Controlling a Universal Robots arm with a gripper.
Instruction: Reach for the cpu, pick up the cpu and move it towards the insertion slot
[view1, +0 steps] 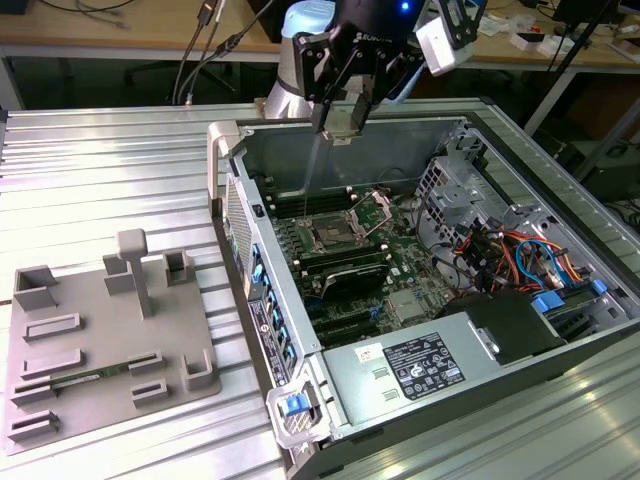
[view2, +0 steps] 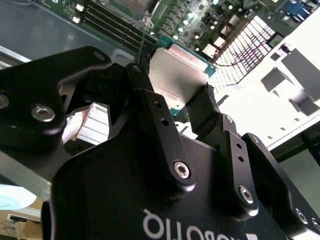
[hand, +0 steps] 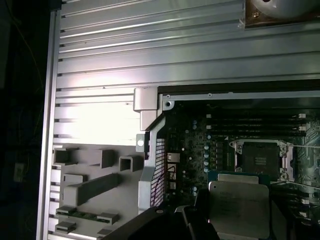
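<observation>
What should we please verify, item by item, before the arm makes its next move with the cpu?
1. cpu held between the fingers: ok.
2. gripper above the open computer case: ok.
3. insertion slot uncovered, dark centre showing: ok.
4. cpu apart from the insertion slot: ok.
5. cpu corner orientation matching the slot: cannot tell.
6. Grey fixture plate away from the case: ok.

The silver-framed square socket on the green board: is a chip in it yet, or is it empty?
Empty. The insertion slot shows its bare dark centre, while the silvery-grey square cpu is held in the gripper above the board.
</observation>
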